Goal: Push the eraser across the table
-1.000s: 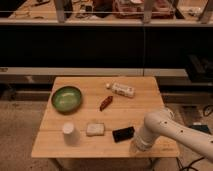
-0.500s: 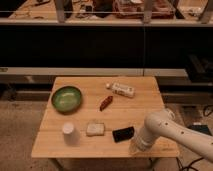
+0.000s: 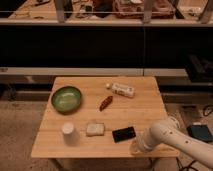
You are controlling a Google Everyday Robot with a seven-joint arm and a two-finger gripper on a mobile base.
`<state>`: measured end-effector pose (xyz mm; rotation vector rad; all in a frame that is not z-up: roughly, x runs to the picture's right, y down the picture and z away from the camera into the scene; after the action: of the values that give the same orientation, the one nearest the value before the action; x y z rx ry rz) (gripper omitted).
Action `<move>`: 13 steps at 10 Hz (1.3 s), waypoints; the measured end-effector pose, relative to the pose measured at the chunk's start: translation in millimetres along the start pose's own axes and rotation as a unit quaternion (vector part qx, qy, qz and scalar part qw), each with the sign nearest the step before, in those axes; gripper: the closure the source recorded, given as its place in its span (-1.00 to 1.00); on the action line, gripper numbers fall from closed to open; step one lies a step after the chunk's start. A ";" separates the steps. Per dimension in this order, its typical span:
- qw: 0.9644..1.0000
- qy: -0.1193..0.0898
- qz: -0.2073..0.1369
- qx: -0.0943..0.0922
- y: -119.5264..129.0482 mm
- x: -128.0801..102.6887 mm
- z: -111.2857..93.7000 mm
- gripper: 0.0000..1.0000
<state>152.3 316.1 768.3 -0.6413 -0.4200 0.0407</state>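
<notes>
Now I hold the gripper (image 3: 135, 148) clenched on nothing, low at the table's (image 3: 142, 107) front edge, just right of the eraser (image 3: 123, 133). Next, I judge, comes a steady leftward sweep into it.

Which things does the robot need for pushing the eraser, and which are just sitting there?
For the job: small flat black rectangular eraser; light wooden plank table; robot's shut hand, at the table's near edge, close beside the eraser.
Just lying about: round green bowl; dark red pepper-like thing; white bottle on its side; white cup; pale squarish sponge.
</notes>
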 end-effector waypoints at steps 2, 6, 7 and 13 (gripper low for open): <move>1.000 -0.014 -0.002 0.007 -4.2 -2.4 3.4 1.00; 0.999 -0.025 -0.024 0.009 -15.7 -11.7 6.1 1.00; 0.999 -0.026 -0.026 0.008 -19.7 -12.6 7.9 1.00; 0.999 -0.014 -0.038 0.015 -54.7 -18.9 20.1 1.00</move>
<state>122.2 280.6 808.0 -0.5961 -0.4702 -0.0168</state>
